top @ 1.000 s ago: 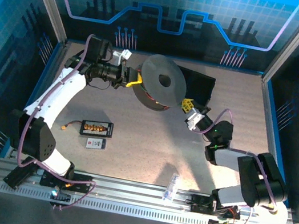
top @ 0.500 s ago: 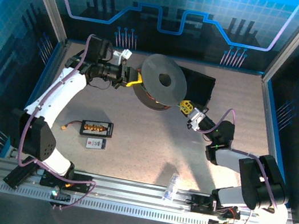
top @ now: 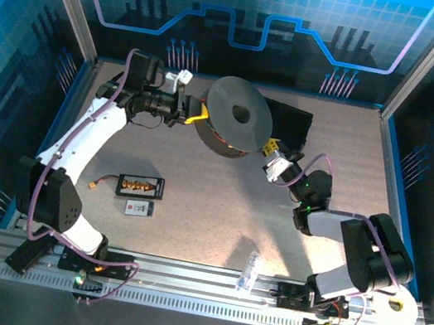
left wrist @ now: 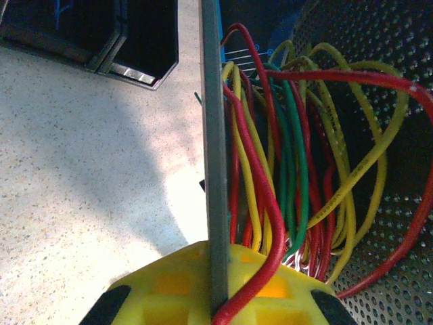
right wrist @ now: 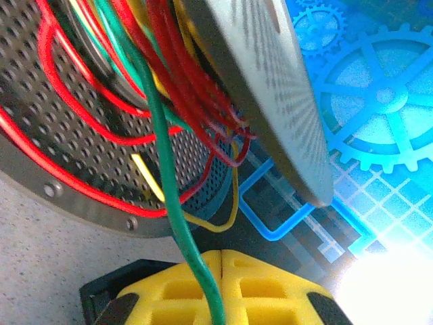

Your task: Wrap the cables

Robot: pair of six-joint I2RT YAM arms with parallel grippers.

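Now, your left gripper [top: 194, 113] [left wrist: 218, 261] is clamped tight on the thin grey rim of the reel [top: 226, 103] [left wrist: 215, 135], on its left side, with a red cable [left wrist: 262, 193] running into the same gap. Your right gripper [top: 271, 148] [right wrist: 220, 264] is pinched tight on a green cable [right wrist: 166, 177] just by the reel's right side. The cables [left wrist: 298, 162], red, yellow and green, lie looped between the reel's two holey plates, right in front of both sets of yellow fingers. A black box [top: 289, 123] sits just behind the reel near the back wall, there is open table [top: 218, 205] in front, and the small black board [top: 139, 187] lies well apart.
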